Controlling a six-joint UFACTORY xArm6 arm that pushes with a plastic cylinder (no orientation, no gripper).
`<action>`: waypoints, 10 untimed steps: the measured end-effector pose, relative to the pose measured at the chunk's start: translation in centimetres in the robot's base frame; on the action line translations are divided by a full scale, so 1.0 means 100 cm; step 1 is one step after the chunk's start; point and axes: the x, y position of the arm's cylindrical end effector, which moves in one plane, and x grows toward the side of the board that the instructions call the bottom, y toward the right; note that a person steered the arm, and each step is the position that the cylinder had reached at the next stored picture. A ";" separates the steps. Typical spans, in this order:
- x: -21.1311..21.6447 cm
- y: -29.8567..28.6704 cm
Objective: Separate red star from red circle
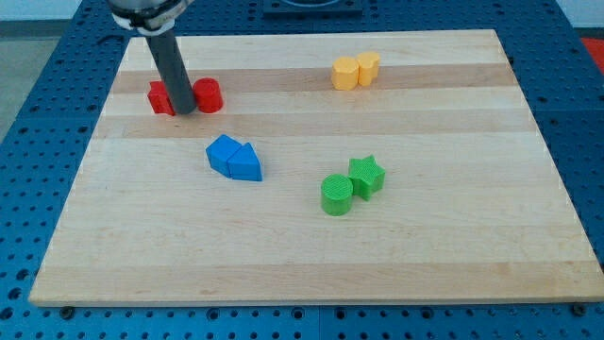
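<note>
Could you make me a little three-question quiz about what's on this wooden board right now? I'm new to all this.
1. True or false: my tip stands between the two red blocks.
2. Which pair lies nearest the view's bottom? A) yellow B) blue C) green
3. Fill in: the green star sits to the view's ____ of the green circle.

Key: 1 true: red star on the tip's left in the view, red circle on its right. 2 C. 3 right.

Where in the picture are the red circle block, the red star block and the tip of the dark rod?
red circle block (209, 95), camera view: middle of its top face.
red star block (159, 97), camera view: visible part at the rod's left.
my tip (185, 112), camera view: the rod's very end, between the two red blocks.
</note>
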 end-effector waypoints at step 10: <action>-0.071 -0.023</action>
